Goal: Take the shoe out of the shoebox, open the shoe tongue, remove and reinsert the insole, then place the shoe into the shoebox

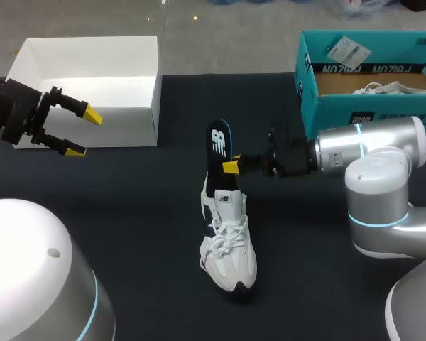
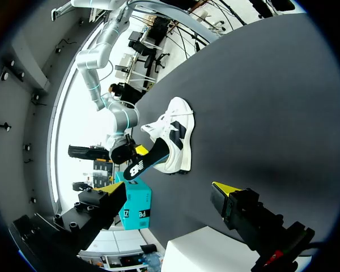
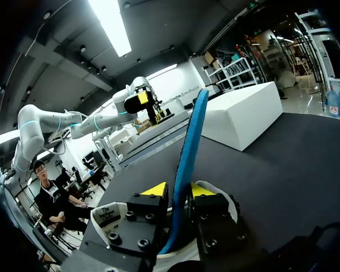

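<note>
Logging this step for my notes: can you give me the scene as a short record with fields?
shoe: white, on its sole on the dark table
insole: black with a blue edge, standing up from the shoe's opening
right gripper: shut on the insole
left gripper: open, empty, by the white box
teal shoebox: open, at the table's far right

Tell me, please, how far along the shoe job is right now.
Done: the shoe sits on the table, out of the teal shoebox. In hand: the right claw is shut on the insole, which stands partly out of the shoe. Left: seating the insole and boxing the shoe. The left claw hangs open.
</note>
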{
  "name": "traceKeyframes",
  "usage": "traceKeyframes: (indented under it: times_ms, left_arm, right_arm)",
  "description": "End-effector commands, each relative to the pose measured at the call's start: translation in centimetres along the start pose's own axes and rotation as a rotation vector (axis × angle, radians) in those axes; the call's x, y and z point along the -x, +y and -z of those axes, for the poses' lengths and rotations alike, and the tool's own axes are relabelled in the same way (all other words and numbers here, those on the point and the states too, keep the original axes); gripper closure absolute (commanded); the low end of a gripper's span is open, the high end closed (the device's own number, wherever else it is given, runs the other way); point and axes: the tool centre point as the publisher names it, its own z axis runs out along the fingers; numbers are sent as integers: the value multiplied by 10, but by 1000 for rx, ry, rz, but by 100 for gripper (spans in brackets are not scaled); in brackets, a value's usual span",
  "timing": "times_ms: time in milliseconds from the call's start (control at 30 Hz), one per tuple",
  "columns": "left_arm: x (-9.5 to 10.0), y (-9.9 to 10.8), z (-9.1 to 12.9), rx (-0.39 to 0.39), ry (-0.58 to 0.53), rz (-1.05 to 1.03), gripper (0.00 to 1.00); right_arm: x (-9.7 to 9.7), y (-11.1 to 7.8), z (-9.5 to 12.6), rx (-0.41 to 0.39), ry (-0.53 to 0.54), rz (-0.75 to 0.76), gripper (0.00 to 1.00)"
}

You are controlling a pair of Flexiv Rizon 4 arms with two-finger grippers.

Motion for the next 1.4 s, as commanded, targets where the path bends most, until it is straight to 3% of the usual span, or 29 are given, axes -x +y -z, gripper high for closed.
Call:
traceKeyframes:
  times_ms: [33, 500, 767, 800, 867, 933, 1100, 1133, 1267, 1300, 1333, 1400]
  left_arm:
    - [0, -1, 0, 2, 4, 0, 0]
    - [0, -1, 0, 2, 4, 0, 0]
    - [0, -1, 0, 2, 4, 0, 0]
    - [0, -1, 0, 2, 4, 0, 0]
    - [0, -1, 0, 2, 4, 0, 0]
    - [0, -1, 0, 2, 4, 0, 0]
    - [0, -1, 0, 2, 4, 0, 0]
    - [0, -1, 0, 2, 4, 0, 0]
    - [0, -1, 0, 2, 4, 0, 0]
    - [0, -1, 0, 2, 4, 0, 0]
    - [0, -1, 0, 2, 4, 0, 0]
    - [0, -1, 0, 2, 4, 0, 0]
  right_arm:
    - [0, -2, -2, -9, -13, -11, 100]
    - [4, -43, -11, -96, -19, -40, 100]
    - [-3, -51, -9, -161, -1, -37, 100]
    - [-3, -48, -8, -160, -3, -33, 95]
    - [-3, -41, -5, -143, -12, -22, 38]
    - [-2, -34, -3, -137, -21, -6, 29]
    - [-1, -16, 1, -126, -30, 30, 38]
    - [-1, -14, 1, -124, -32, 35, 50]
    - [1, -11, 1, -119, -38, 38, 77]
    - [2, -13, 0, -116, -37, 33, 93]
    - [3, -15, -1, -116, -36, 28, 100]
    - [4, -19, -2, -114, -35, 15, 100]
